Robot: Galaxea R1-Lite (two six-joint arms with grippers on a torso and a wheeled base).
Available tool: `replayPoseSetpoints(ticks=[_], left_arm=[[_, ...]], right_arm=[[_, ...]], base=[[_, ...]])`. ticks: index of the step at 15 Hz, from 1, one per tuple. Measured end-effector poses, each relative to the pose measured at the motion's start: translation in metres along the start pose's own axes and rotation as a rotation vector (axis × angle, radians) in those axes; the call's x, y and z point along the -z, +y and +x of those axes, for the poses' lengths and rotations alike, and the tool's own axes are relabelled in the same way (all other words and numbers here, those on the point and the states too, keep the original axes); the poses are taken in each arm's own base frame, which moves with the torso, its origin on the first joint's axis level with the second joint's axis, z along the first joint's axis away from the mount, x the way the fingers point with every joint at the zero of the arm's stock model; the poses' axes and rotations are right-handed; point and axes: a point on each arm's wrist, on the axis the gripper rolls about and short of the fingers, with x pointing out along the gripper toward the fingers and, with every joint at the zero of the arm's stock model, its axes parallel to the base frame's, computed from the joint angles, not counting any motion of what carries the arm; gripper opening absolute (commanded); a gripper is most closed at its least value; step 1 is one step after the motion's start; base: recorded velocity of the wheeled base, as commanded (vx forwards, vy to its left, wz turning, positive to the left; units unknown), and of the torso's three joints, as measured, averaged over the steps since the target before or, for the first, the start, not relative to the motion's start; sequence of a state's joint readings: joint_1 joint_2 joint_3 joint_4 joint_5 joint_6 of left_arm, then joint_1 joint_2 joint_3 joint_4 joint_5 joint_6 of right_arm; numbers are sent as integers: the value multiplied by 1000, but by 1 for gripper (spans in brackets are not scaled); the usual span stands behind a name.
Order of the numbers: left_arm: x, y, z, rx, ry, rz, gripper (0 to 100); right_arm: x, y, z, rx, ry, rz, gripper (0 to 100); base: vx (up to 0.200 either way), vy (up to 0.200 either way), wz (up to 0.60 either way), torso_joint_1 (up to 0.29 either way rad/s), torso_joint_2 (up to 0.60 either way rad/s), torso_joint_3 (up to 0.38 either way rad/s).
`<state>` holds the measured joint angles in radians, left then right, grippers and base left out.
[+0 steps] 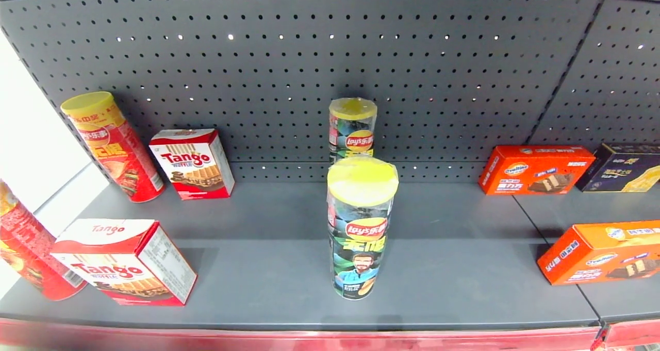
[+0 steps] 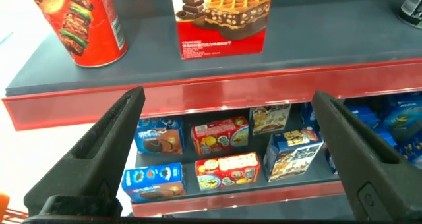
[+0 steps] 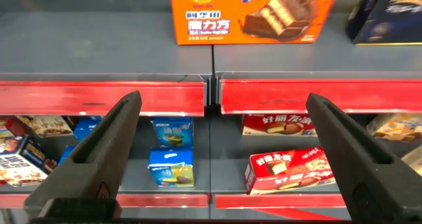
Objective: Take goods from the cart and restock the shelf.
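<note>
Grey shelf (image 1: 268, 268) up front, and a green-and-blue chip can (image 1: 361, 237) with a yellow lid stands upright mid-shelf, near the front edge. A matching can (image 1: 352, 129) stands upright straight behind it, at the back. Red cans (image 1: 116, 147) and wafer boxes (image 1: 193, 163) on the left, orange boxes (image 1: 533, 169) on the right.

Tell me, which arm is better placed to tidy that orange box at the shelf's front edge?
Probably the right: the right claw, open, faces the orange box directly, while the left claw faces the wafer box and red can.
</note>
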<state>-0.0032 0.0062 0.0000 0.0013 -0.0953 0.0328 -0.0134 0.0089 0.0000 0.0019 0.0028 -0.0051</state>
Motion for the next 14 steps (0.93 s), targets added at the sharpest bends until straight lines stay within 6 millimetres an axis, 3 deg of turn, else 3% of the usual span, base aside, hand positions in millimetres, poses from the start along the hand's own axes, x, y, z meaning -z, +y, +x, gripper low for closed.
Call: replayPoseSetpoints(ticks=[14], left_arm=[[0, 0, 0, 0, 0, -1, 100]], right_arm=[[0, 0, 0, 0, 0, -1, 100]], base=[[0, 0, 0, 0, 0, 0]])
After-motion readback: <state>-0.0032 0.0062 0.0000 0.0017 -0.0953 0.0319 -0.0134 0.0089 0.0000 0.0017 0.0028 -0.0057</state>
